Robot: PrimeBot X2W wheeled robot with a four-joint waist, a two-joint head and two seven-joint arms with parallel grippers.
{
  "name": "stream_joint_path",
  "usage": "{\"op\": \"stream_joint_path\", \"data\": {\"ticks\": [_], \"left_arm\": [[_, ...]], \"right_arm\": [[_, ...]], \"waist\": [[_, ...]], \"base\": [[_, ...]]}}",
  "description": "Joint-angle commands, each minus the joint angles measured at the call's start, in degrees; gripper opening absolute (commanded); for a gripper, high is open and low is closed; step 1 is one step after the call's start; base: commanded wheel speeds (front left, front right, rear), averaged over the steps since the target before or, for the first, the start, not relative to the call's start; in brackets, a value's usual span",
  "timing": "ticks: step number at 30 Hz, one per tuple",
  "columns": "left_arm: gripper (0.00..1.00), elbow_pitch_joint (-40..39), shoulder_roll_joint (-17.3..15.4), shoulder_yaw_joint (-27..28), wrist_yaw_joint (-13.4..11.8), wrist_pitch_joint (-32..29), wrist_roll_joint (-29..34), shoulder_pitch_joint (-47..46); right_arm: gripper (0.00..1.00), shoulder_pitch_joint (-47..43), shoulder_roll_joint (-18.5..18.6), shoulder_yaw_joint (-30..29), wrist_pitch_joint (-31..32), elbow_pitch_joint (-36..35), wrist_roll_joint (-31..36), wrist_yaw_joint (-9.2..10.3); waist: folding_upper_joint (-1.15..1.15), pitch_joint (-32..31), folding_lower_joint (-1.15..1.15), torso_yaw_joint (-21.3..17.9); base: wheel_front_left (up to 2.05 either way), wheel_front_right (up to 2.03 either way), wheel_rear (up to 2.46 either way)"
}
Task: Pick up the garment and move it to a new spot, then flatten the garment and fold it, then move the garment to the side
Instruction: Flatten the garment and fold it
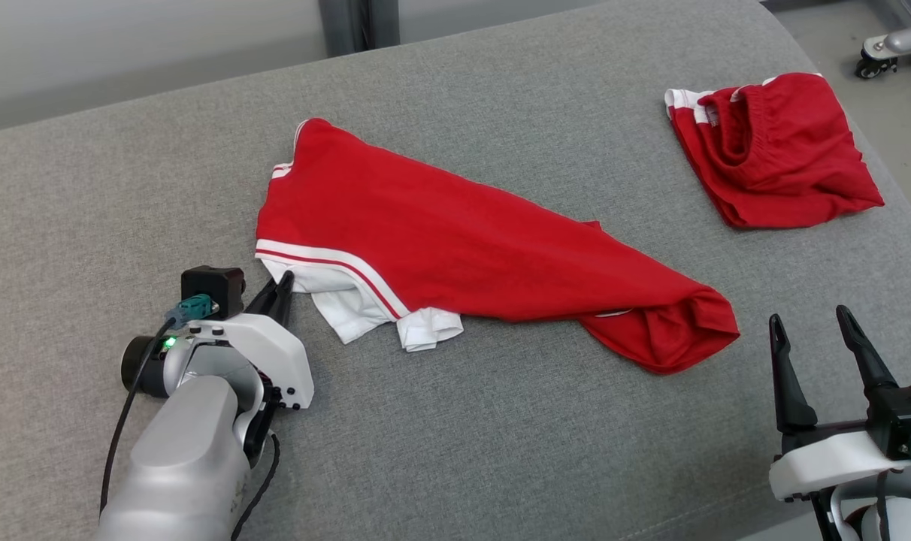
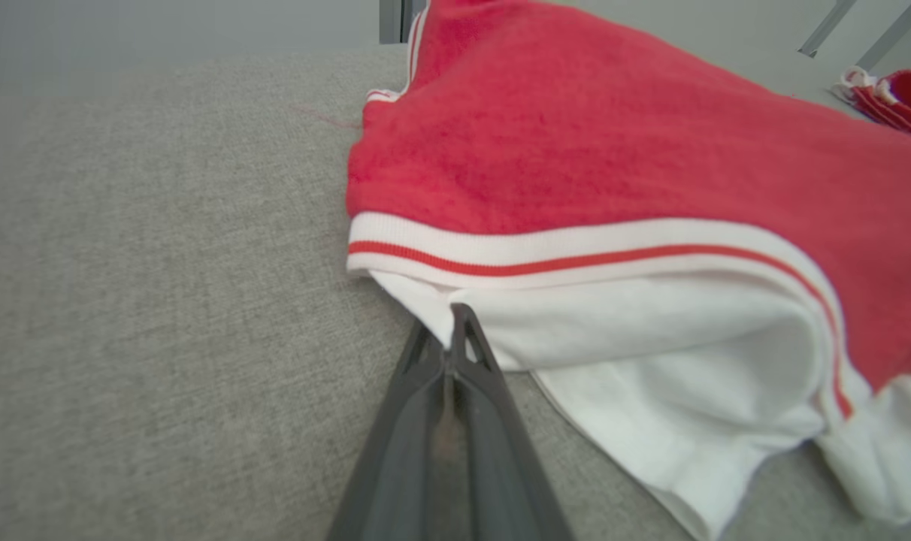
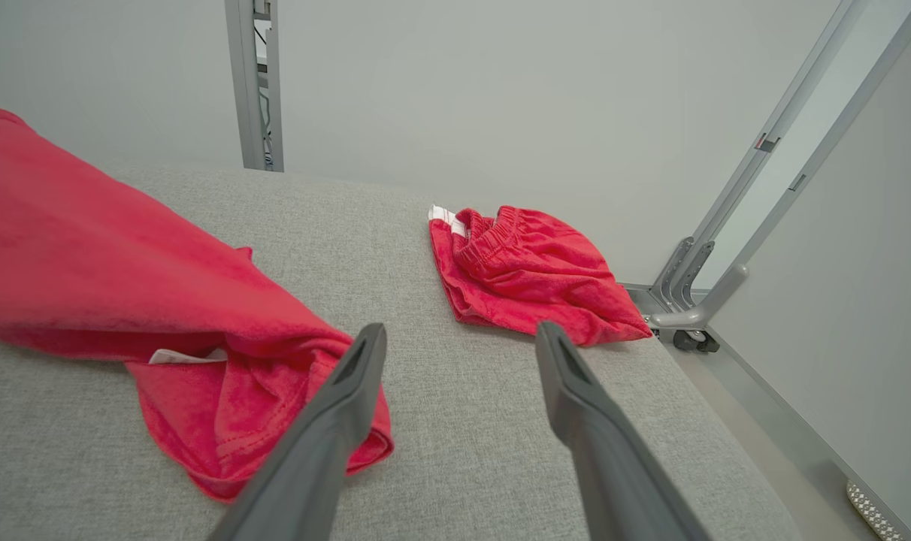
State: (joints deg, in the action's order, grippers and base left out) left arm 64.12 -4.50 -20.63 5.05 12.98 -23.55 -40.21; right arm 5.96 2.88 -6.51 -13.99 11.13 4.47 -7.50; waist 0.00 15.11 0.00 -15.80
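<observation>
The garment [image 1: 455,248], a red shirt with white trim and a white inner layer, lies crumpled across the middle of the grey cushioned surface [image 1: 500,451]. My left gripper [image 1: 281,284] sits at its near left corner. In the left wrist view the garment [image 2: 613,150] rises just ahead, and the left gripper [image 2: 455,323] is shut with its tips pinching the edge of the white layer. My right gripper [image 1: 809,319] stands open near the front right, just right of the shirt's bunched red end. The right wrist view shows the right gripper [image 3: 463,338] wide apart with that end of the garment [image 3: 87,263] beside its left finger.
A second red piece of clothing with an elastic waistband [image 1: 779,150] lies bunched at the far right of the surface, also visible from the right wrist [image 3: 531,270]. Beyond the right edge are grey floor and a wheeled metal frame [image 1: 888,49]. A pale wall stands behind.
</observation>
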Motion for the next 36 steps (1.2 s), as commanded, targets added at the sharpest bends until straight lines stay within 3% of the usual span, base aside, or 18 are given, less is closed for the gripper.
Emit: {"op": "stream_joint_path", "data": {"ticks": [1, 7, 16, 24, 31, 36], "left_arm": [[0.00, 0.23, -0.20, -0.16, 0.34, 0.50, 0.45, -0.81], [0.00, -3.40, -0.03, -0.41, -0.19, 2.20, 1.48, -1.46], [0.00, -25.77, -1.40, 3.65, -1.35, 2.16, 4.10, 10.00], [0.00, -40.52, -2.59, 5.54, -2.79, 2.18, 5.18, 23.70], [0.00, -49.93, -4.93, 7.19, -6.63, -2.89, 3.57, 33.36], [0.00, -52.86, -6.71, 10.36, -10.96, -5.57, 3.15, 36.99]], "right_arm": [[1.00, 0.72, 0.13, -0.17, -0.43, 0.17, -0.21, 0.01], [1.00, 0.24, 0.13, -1.34, -0.86, 0.81, 0.04, 0.01], [1.00, -1.09, 0.15, -2.58, -1.11, 1.80, -0.18, 0.00], [1.00, -2.87, 0.39, -3.20, -1.20, 1.46, -0.05, 0.00], [1.00, -2.45, 0.30, -2.59, -0.87, 1.06, -0.33, 0.00], [1.00, -1.80, 0.33, -1.88, -0.83, 1.44, -0.41, 0.00]], "waist": [[0.00, -0.12, 0.00, 0.14], [0.00, -1.59, 0.00, 2.19], [0.00, -6.10, 0.00, 9.27], [0.00, -9.44, 0.00, 17.73], [0.00, -9.29, 0.00, 21.02], [0.00, -8.16, 0.00, 20.03]], "base": [[0.00, 0.00, 0.00], [0.00, 0.00, 0.00], [0.00, 0.00, 0.00], [0.00, 0.00, 0.00], [0.00, 0.00, 0.00], [0.00, 0.00, 0.00]]}}
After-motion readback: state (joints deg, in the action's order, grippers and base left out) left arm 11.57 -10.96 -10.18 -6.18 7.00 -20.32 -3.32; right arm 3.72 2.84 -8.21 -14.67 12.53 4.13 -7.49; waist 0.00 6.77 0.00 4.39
